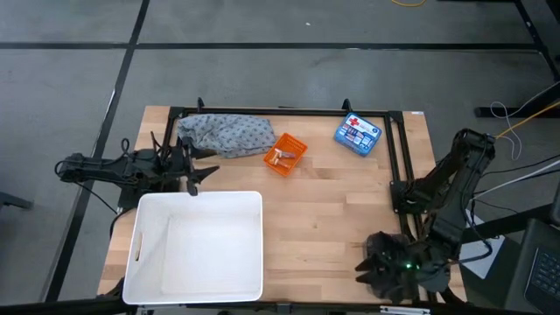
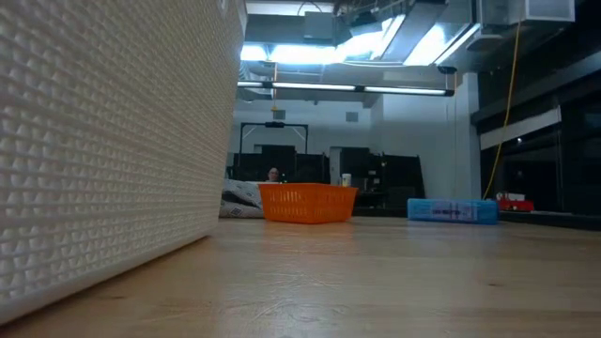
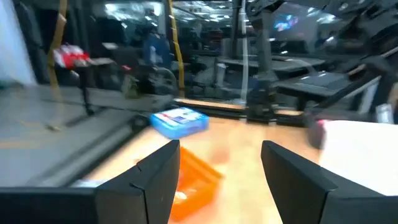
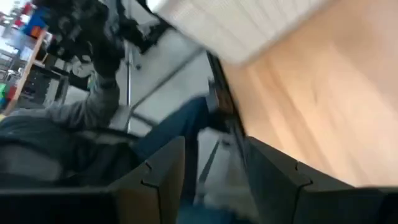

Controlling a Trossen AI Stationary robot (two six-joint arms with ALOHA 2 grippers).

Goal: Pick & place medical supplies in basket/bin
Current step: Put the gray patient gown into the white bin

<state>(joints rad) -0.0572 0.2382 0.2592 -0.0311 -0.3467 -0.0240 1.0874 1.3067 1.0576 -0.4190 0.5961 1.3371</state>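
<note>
The orange basket (image 1: 285,154) stands on the table's far middle, with small pale pieces inside; it also shows in the low view (image 2: 307,202). The grey patterned cloth (image 1: 223,133) lies bunched on the table left of the basket. No rolls can be made out. My left gripper (image 1: 203,171) hovers open at the table's left, just near of the cloth and beside the white tub's far corner; in its wrist view the basket (image 3: 193,180) shows between the open fingers (image 3: 221,155). My right gripper (image 1: 367,267) moves, partly open (image 4: 214,149), at the table's near right edge.
A large white tub (image 1: 197,245) fills the near left of the table and walls off the low view's left (image 2: 103,141). A blue box (image 1: 357,134) lies far right of the basket. Bare wood lies between tub and right arm. A person sits beyond the near edge (image 4: 81,118).
</note>
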